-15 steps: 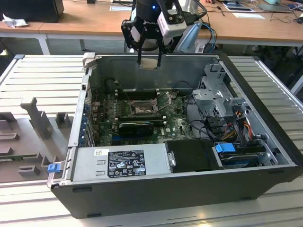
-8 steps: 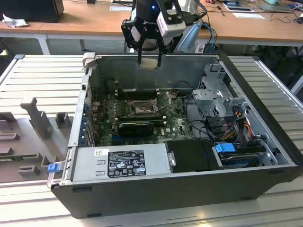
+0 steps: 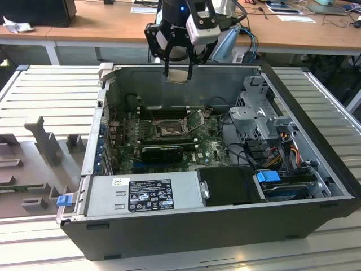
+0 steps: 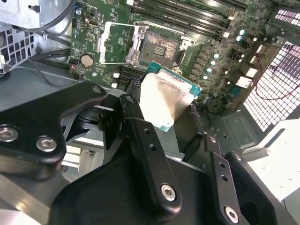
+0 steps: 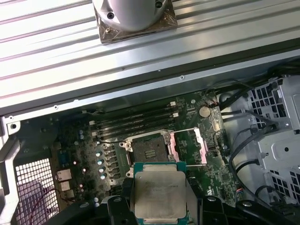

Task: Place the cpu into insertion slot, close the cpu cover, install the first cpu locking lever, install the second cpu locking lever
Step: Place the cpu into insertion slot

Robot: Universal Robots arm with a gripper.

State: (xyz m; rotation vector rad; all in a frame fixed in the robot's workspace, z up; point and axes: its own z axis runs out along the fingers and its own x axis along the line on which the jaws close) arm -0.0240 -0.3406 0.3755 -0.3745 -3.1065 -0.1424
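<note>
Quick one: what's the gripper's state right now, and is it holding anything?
Gripper: closed on the cpu, held in the air; the cpu is not yet in the insertion slot.

Exterior view overlooks the computer case [image 3: 197, 231]; both wrist views closely face its insertion slot [image 4: 161, 47] [image 5: 150, 147].

Robotics/electronics lab or workshop. Open desktop PC case [image 3: 186, 237] lies on its side on a ribbed metal bench [image 3: 51, 90], motherboard [image 3: 214, 149] exposed. Robot arm [image 3: 180, 22] w/ gripper [image 3: 179, 73] sits above it. Wooden desks [image 3: 101, 25] behind w/ papers [image 3: 296, 18]. Grey fixture tray [image 3: 34, 169] at exterior view's left.
</note>
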